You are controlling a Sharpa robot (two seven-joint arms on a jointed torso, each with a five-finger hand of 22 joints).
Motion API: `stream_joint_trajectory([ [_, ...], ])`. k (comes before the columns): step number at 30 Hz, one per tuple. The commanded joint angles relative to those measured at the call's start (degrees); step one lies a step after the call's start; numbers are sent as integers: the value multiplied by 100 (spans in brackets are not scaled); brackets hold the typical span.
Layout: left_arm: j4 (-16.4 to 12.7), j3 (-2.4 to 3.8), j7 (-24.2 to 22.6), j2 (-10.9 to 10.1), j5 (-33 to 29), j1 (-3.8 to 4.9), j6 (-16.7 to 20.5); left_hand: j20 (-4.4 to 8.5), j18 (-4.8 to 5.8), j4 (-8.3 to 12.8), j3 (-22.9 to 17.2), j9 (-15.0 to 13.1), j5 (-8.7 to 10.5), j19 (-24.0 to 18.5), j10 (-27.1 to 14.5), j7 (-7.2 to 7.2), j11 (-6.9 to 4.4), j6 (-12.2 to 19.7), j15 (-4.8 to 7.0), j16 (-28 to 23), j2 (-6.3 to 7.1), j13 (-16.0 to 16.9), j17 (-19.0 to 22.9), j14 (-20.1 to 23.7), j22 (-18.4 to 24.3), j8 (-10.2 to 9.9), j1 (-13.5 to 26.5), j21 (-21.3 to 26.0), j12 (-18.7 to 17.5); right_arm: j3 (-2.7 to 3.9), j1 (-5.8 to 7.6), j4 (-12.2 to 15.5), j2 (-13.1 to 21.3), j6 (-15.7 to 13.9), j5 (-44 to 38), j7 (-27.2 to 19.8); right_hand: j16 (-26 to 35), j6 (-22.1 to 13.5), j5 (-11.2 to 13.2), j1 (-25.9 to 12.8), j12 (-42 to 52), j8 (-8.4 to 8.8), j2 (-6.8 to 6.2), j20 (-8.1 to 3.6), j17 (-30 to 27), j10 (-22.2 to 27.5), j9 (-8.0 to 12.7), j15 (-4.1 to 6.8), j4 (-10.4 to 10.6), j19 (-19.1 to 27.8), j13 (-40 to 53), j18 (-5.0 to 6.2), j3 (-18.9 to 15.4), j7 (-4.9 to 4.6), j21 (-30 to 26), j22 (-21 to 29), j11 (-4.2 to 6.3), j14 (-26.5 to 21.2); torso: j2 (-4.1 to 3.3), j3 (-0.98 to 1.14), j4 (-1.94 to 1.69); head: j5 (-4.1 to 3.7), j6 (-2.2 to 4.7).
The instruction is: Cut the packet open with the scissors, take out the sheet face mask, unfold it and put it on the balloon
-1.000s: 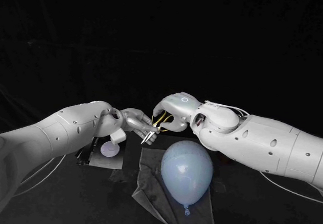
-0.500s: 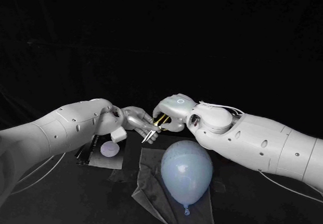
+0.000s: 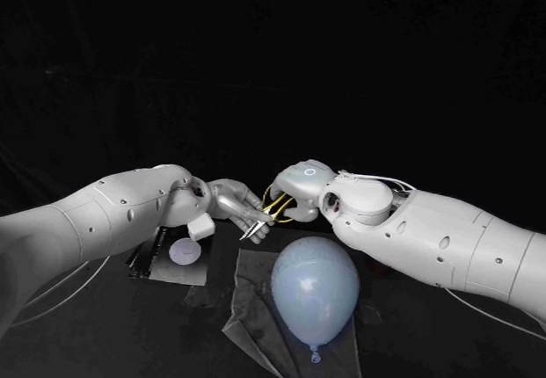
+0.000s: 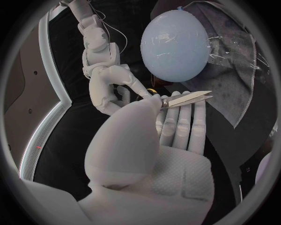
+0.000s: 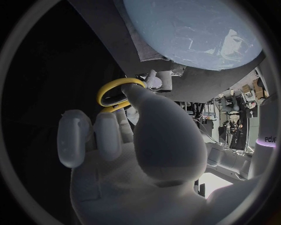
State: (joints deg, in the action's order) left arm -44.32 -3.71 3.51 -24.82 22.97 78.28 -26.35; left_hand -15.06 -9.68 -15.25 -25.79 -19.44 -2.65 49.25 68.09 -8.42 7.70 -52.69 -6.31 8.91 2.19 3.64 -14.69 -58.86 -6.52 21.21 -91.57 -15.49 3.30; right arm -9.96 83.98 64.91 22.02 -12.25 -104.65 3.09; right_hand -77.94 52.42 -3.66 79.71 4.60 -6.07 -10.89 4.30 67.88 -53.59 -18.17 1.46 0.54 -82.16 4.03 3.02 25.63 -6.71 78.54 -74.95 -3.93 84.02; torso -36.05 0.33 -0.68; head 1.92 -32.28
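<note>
White rounded left arm (image 3: 92, 219), right arm (image 3: 472, 249), dark screw dots; silver fingers (image 4: 184, 124); thin wrist cable (image 3: 388, 180).

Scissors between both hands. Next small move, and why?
Probably seat the right hand deeper into the yellow loops before the left hand lets go: the left hand pinches the scissors near the blades, the right thumb just meets a loop.

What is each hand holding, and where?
The scissors: the left hand pinches them at the pivot; the right hand hooks a yellow handle loop.
</note>
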Motion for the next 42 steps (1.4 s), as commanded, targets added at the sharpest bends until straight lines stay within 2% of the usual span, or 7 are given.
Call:
stream_joint_trajectory([
  [1,-90,6,-70,-9,125,24,-172,10,-72,302,-320,-598,-18,1,11,-1,-21,-26,-17,3,-30,0,-7,-28,-6,21,13,-27,29,-2,-7,-52,-21,221,-269,229,-35,3,-17,19,41,13,41,-30,-5,-76,-7,30,-7,0,3,26,70,5,-13,-565,11,251,-2,1,1,-6,-7],
  [12,-579,37,-200,-183,134,59,1,10,-71,310,-329,-602,-17,1,13,-3,-22,-28,-17,2,-30,0,-9,-29,-7,23,17,-30,30,-13,-56,-148,-98,354,-306,249,-62,78,8,-74,95,-5,17,-32,-17,-383,-11,21,29,-26,2,16,246,-3,3,-601,7,251,1,1,-5,-23,-14],
  [21,-860,66,-247,-292,52,225,214,13,-71,340,-361,-618,-17,1,25,-24,-31,-33,-13,3,-36,2,-19,-36,-14,29,40,-46,34,-40,-114,-205,-179,586,-368,226,-79,322,40,-197,48,-118,38,-48,-45,-587,-62,47,110,-49,-28,10,477,32,16,-634,35,247,9,0,2,-11,-5],
  [30,-1031,67,-224,-349,194,353,1,14,-70,360,-375,-629,-16,-1,30,-11,-24,-38,-13,4,-35,2,-25,-40,-18,34,54,-55,34,-68,-141,-286,-249,651,-388,162,-93,492,49,-276,49,-206,48,-26,-66,-856,-114,-1,154,-87,-26,-8,647,-2,63,-689,6,242,7,4,-2,-20,14],
  [35,-1106,66,-224,-322,253,372,-81,13,-69,366,-377,-633,-15,-3,32,-4,-21,-39,-14,4,-33,2,-27,-42,-19,37,60,-57,34,-72,-145,-306,-300,576,-342,42,-100,545,43,-351,37,-243,135,41,-95,-1029,-147,-102,231,-127,-29,-29,755,-10,124,-748,-5,235,-1,0,11,-23,23],
  [40,-1140,65,-235,-306,273,381,-120,12,-67,374,-380,-640,-14,-6,38,9,-19,-44,-15,6,-32,3,-32,-47,-20,41,72,-60,36,-73,-147,-335,-344,580,-266,-49,-69,441,73,-434,107,-238,539,76,-196,-1524,-201,-94,406,-173,0,-46,948,6,199,-822,42,205,-1,4,2,-21,22],
  [42,-1154,65,-239,-312,276,383,-118,12,-67,374,-380,-640,-14,-6,38,9,-19,-44,-15,6,-32,3,-32,-47,-20,41,72,-60,36,-73,-147,-353,-354,592,-246,-63,-68,428,75,-434,221,-262,621,61,-207,-1861,-236,-59,411,-225,44,-67,958,-6,282,-887,89,202,-2,2,2,-25,21],
])
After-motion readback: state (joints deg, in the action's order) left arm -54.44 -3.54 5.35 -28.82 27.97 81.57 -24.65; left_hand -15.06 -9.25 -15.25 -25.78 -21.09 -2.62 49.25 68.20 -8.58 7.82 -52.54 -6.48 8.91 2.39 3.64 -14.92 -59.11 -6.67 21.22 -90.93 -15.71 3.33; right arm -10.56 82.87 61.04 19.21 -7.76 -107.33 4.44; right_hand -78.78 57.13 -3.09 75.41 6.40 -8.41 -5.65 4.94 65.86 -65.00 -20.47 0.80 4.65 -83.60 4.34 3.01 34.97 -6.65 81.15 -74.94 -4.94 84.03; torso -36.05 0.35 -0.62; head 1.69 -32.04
